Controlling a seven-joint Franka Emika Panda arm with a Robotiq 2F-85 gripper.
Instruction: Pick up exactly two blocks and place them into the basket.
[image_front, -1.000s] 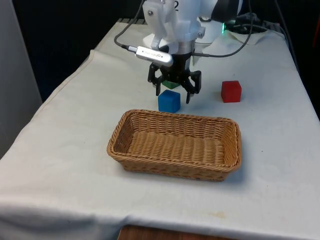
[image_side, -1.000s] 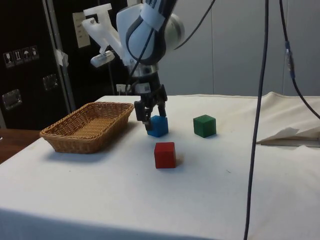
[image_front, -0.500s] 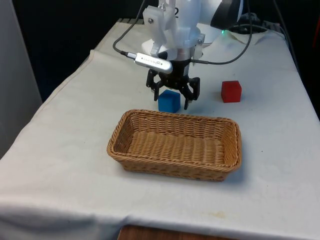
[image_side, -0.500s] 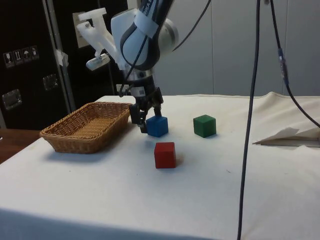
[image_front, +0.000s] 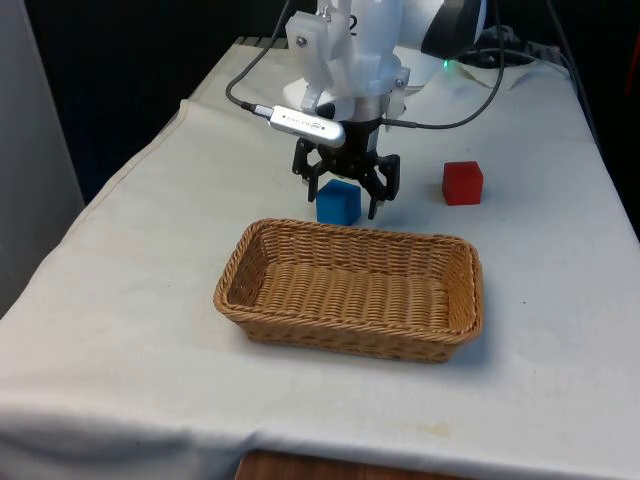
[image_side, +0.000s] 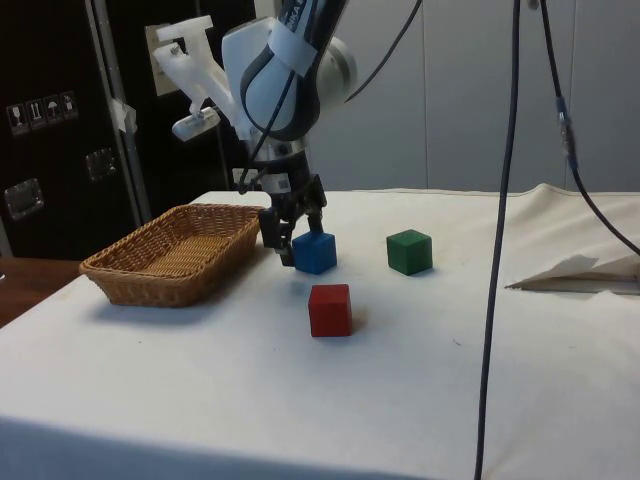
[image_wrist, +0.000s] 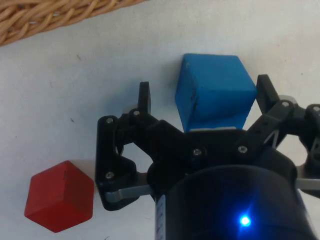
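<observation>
A blue block (image_front: 338, 203) stands on the white cloth just behind the wicker basket (image_front: 340, 335). My gripper (image_front: 343, 196) is low over it, open, with one finger on each side of the block and neither pressing on it. In the wrist view the blue block (image_wrist: 215, 95) sits between the black fingers (image_wrist: 144, 97), closer to one of them. A red block (image_front: 462, 183) lies toward the front view's right. In the side view a green block (image_side: 410, 251) stands to the right of the blue block (image_side: 315, 253), and the red block (image_side: 330, 309) is nearer. Nothing lies in the basket (image_side: 130, 275).
A grey cable hangs from the wrist at the front view's left of the gripper. Black cables (image_side: 505, 200) hang down in the side view. The cloth is rumpled near the table's far end (image_side: 580, 272).
Over the last second my gripper came down and shifted toward the basket, so its fingers now straddle the blue block. It has held still for the last half second.
</observation>
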